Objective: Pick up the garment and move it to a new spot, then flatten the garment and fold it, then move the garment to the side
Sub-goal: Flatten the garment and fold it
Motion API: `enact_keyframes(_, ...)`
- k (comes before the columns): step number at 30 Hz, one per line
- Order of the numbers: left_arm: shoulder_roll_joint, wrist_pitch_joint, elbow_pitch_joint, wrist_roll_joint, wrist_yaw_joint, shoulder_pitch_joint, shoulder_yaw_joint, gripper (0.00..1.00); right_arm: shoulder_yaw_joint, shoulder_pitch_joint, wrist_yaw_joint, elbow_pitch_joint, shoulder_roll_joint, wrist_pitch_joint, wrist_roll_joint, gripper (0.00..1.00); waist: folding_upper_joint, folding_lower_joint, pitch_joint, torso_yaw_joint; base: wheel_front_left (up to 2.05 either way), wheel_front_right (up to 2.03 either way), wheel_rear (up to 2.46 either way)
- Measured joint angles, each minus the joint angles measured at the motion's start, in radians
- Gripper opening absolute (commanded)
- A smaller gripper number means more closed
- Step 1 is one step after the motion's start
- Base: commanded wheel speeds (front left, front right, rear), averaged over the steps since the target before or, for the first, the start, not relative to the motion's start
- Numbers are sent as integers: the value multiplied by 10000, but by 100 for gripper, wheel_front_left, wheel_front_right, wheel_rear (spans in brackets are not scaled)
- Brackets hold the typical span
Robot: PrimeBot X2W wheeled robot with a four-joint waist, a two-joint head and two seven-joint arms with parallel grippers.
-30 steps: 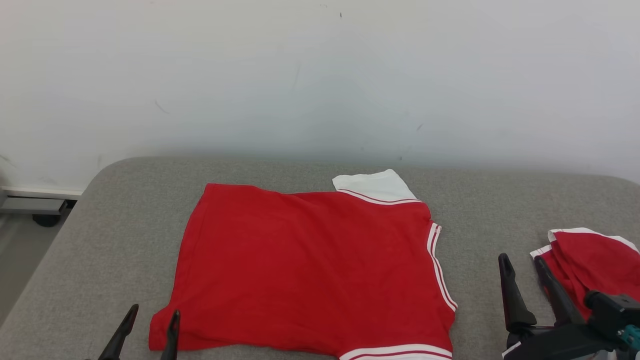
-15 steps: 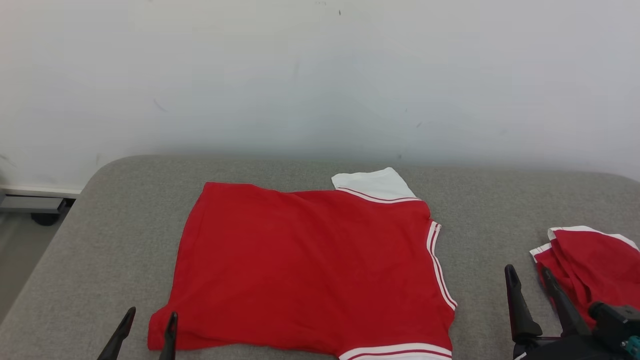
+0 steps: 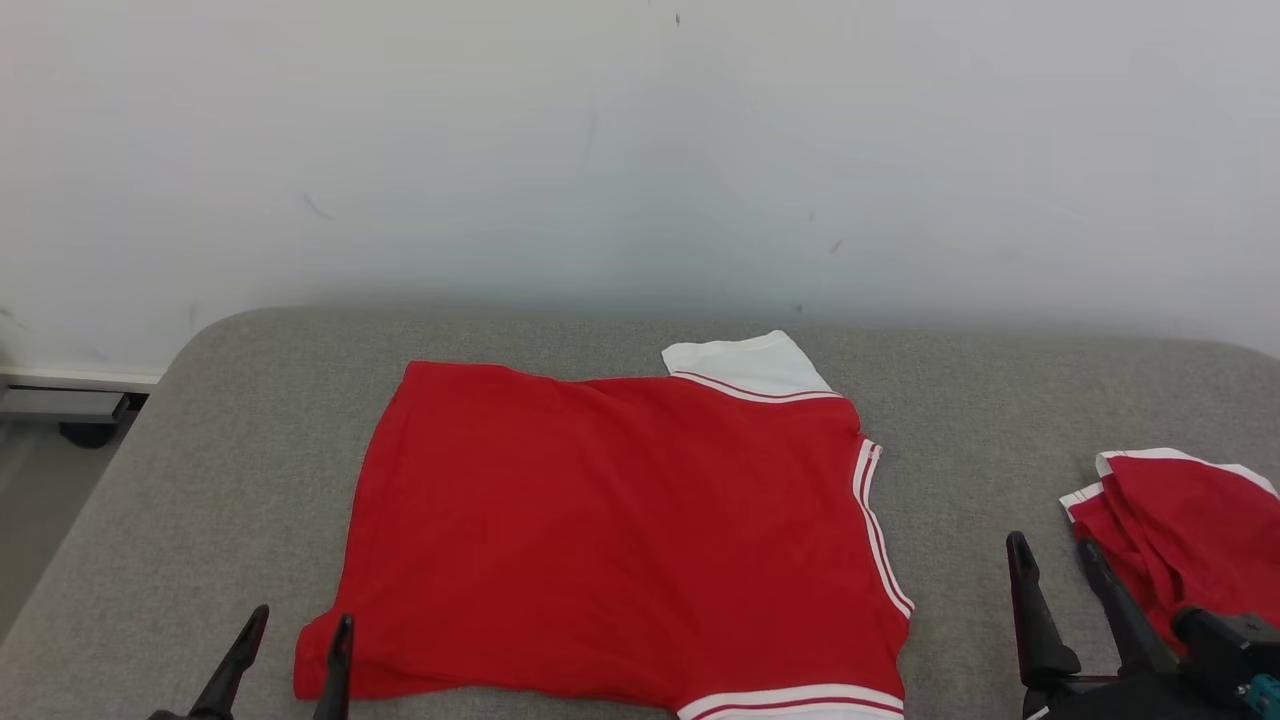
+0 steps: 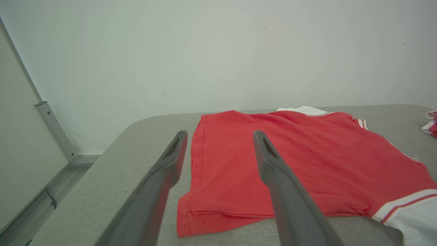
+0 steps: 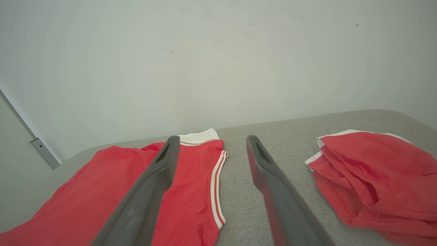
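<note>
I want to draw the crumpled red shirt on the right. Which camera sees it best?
The right wrist view: the crumpled shirt lies close and big, its folds clear. The head view has it small at the edge, partly behind the right tool. The left wrist view catches just a sliver.

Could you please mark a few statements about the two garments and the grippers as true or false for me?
1. The flat red garment lies spread on the grey surface. True.
2. The left gripper is shut on its corner. False: its fingers stand apart, gripping nothing.
3. A bunched red garment lies at the robot's right. True.
4. The right gripper holds the bunched red garment. False: it is open and empty, beside it.
5. The two garments overlap. False: bare grey surface separates them.
</note>
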Motion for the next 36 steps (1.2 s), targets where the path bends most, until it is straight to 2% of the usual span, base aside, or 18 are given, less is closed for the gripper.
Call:
enact_keyframes(14, 4, 410, -182, -35, 29, 105, 12, 100, 219, -25, 180, 130, 54, 29, 6, 100, 0, 0, 28, 13, 0, 0, 0)
enact_keyframes(18, 105, 844, 190, -203, -67, 9, -119, 100, 734, 29, 341, 146, 42, 779, 79, 100, 0, 0, 101, 19, 0, 0, 0)
enact_keyframes(23, 79, 1469, 913, -297, -69, -781, -71, 100, 1459, 253, 366, 58, 100, 2080, 134, 100, 0, 0, 220, -13, 0, 0, 0)
enact_keyframes(30, 142, 2592, 2069, -360, -332, -1946, -169, 100, 2059, 775, -211, -244, -31, 3994, -201, 100, 0, 0, 414, -77, 0, 0, 0)
enact_keyframes(36, 299, 4056, 3478, -305, -422, -2659, -408, 100, 2543, 755, -414, -663, -146, 5260, -773, 100, 1, 0, 642, -182, 0, 0, 0)
